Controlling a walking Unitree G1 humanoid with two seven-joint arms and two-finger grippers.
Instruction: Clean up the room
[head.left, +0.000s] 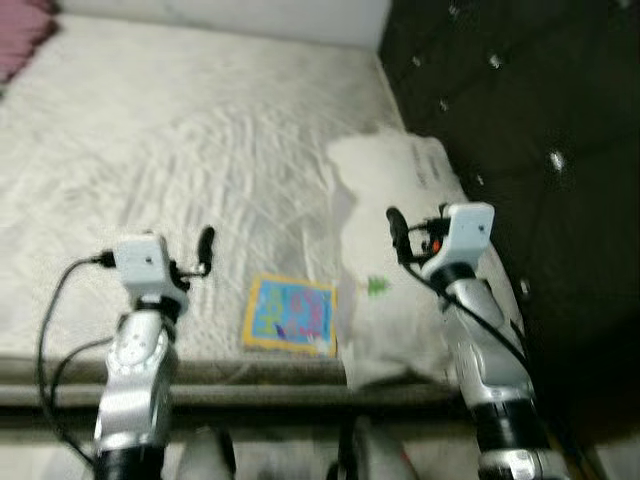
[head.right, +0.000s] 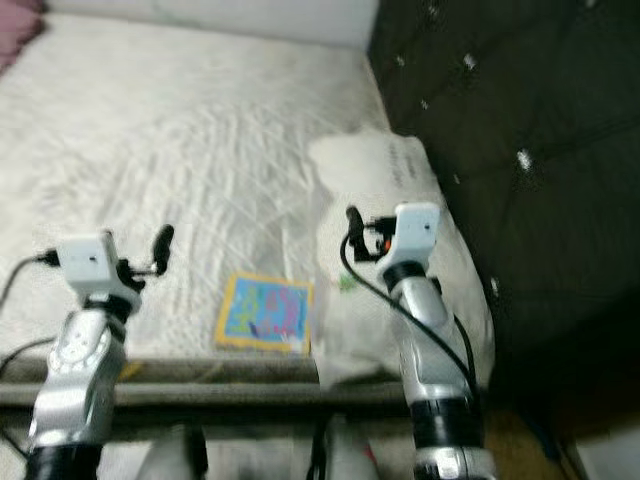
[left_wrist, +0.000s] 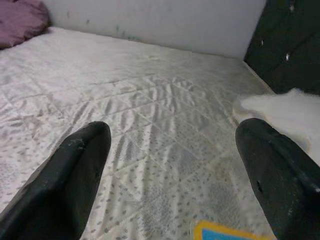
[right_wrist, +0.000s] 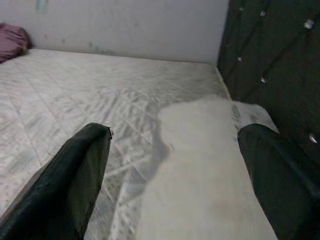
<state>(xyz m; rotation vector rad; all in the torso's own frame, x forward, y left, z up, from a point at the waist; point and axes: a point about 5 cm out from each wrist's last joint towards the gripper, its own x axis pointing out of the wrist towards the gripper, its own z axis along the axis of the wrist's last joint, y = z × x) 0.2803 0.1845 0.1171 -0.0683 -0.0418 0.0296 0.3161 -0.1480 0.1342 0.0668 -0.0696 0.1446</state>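
Both silver arms are raised forward over the near edge of the white quilted mattress (head.left: 200, 150). Left gripper (left_wrist: 170, 165) fingers spread wide, empty, beside the blue, yellow-bordered flat book (head.left: 290, 314). Right gripper (right_wrist: 175, 165) fingers spread wide, empty, above the white pillow (head.left: 400, 250) by the dark tufted headboard (head.left: 530, 120).

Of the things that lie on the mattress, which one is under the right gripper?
The white pillow by the dark headboard: the right gripper hangs over it, while the colourful book lies between the arms.
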